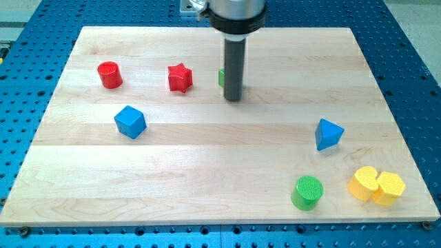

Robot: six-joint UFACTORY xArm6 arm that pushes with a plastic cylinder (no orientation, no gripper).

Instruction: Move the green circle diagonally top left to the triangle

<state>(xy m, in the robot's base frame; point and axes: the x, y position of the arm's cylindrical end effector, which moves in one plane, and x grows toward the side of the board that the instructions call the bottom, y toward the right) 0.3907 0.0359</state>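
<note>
Our arm carries no pincer, so there is nothing to open or close and nothing held: it ends in a straight dark rod whose lower end, my tip, rests on the pale wooden board above the board's centre, toward the view's top.

Nearest the view's bottom we see the green circle, a short ribbed green cylinder, standing right of centre close to the board's lower edge and well apart from my tip. Just to its right lies a yellow heart-shaped block, near the board's lower right corner.

Further up, the blue triangle, a solid blue wedge, sits above and slightly right of the green circle, apart from it. On the view's left, at about the same depth, we see a blue cube resting alone.

Toward the view's top stand a red star-shaped block and, left of it, a red cylinder. A second green block shows only as a sliver at the rod's left edge; its shape cannot be made out. My tip lies just beside this sliver and right of the red star.
</note>
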